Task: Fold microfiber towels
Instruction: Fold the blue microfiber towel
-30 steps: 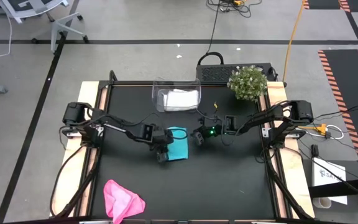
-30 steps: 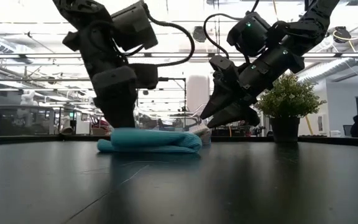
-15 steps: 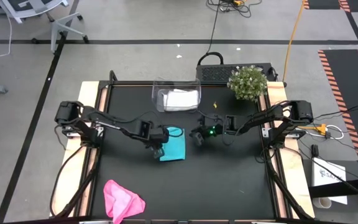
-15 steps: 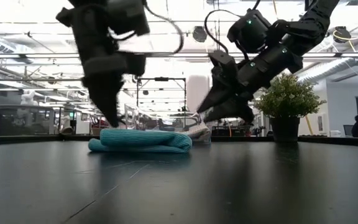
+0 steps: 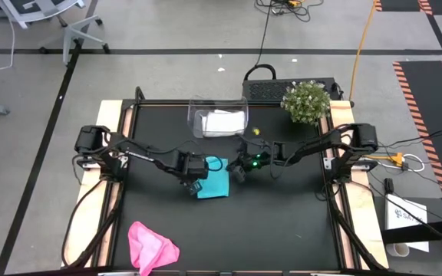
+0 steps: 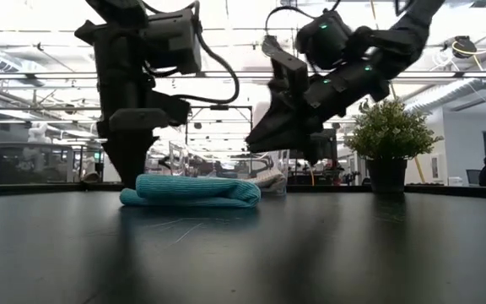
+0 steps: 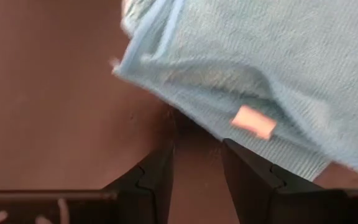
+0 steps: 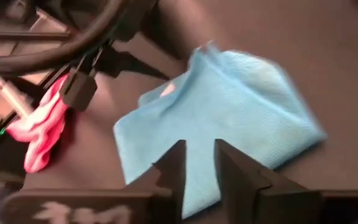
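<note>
Jaws on left gripper (image 7: 194, 162) slightly apart, empty, tips down at the teal towel (image 5: 216, 179) edge. Right gripper (image 8: 197, 165) raised over the towel's opposite side, narrow gap, holding nothing. Towel lies folded just before the clear tub (image 5: 218, 119).

Overhead; table-level; two close wrist views

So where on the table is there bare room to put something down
The front right of the mat is bare, across to the right edge. The near middle, between the pink towel and that edge, is free too. It is crowded at the centre, where both arms meet over the teal towel, and behind it by the tub.
</note>
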{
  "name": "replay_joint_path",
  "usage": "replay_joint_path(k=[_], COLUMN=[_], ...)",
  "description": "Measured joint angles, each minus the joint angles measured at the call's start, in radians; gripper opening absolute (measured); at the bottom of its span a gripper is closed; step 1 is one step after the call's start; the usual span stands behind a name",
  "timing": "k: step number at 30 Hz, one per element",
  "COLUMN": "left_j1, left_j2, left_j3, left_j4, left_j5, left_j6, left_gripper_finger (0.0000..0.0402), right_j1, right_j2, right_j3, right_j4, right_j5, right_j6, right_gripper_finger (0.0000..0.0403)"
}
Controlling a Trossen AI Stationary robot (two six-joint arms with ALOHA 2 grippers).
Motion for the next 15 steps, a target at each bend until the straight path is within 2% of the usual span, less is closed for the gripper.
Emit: replay_joint_path(k=[4,8,15], left_j1=[-0.002,-0.001,-0.001], left_j2=[0.004,0.004,0.004], left_j3=[0.0,0.001,0.0], left_j4=[-0.044,-0.058,-0.053], left_j5=[0.004,0.008,0.009], left_j6=[-0.008,-0.016,-0.009], left_gripper_finger=[0.0136,0.0136,0.0136], right_j1=[0.019,0.037,0.041], right_j2=[0.114,0.2,0.235], right_j3=[0.102,0.179,0.198], right_j4=[-0.017,-0.09,-0.247], right_j5=[-0.087,-0.108,-0.105], right_j6=[-0.055,-0.076,-0.112], right_gripper_finger=[0.0009,0.0007,0.0001])
